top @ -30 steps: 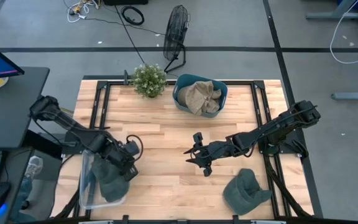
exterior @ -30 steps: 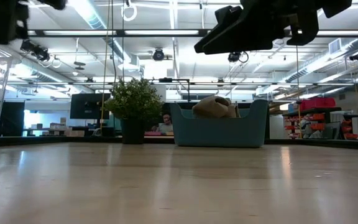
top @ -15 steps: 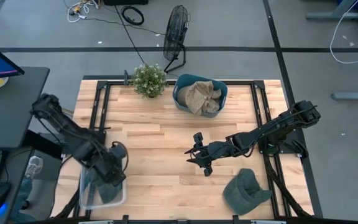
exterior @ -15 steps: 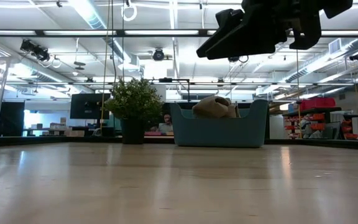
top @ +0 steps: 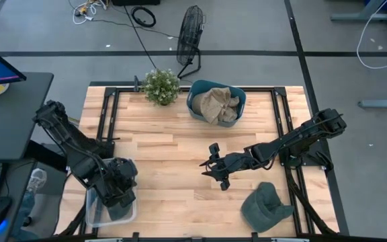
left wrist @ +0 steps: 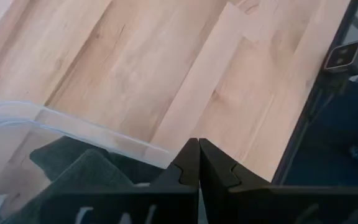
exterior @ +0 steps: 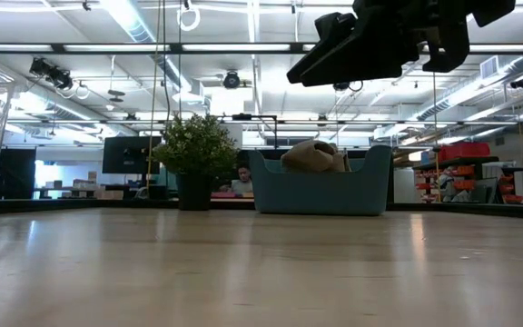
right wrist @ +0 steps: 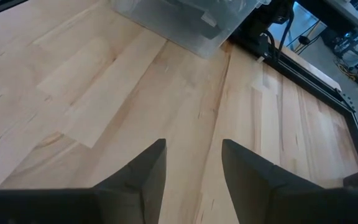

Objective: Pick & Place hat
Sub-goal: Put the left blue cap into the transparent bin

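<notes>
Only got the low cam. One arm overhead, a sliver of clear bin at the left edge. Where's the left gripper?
Observer: The left gripper is over the clear bin at the table's front-left corner, fingers shut together.
Operator: Is a hat in that bin?
Observer: Yes, a dark green hat lies inside it, below the fingers, which hold nothing.
Operator: And the arm above me?
Observer: That is the right arm. The right gripper hangs open above mid-table, empty.
Operator: Any more hats out?
Observer: One more, a second green hat, lies on the wood at front right, near the right arm.
</notes>
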Controlling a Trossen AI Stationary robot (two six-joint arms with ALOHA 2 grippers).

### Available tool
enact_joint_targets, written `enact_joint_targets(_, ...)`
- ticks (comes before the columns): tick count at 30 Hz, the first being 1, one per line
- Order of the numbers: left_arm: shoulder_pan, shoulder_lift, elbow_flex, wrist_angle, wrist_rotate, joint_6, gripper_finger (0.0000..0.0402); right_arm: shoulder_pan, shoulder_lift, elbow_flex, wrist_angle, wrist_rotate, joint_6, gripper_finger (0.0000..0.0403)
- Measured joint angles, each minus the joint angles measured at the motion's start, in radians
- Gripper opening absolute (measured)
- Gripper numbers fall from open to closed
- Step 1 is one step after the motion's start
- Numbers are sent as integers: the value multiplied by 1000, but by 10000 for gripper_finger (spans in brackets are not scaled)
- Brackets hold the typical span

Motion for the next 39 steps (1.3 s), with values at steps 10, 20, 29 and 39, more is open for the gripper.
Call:
enact_joint_targets(10, -64, 0, 88, -242, 129, -96, 1, 0, 0, 0, 1, -2, 0, 159)
enact_joint_targets(20, -143, 18, -96, -127, 157, -159, 1, 0, 0, 0, 1, -7, 0, 159)
enact_joint_targets(29, -145, 18, -344, 194, 147, -165, 1, -1, 0, 0, 4, -51, 0, 159)
enact_joint_targets(39, -145, 22, -367, 226, 159, -153, 1, -1, 0, 0, 5, -51, -7, 159)
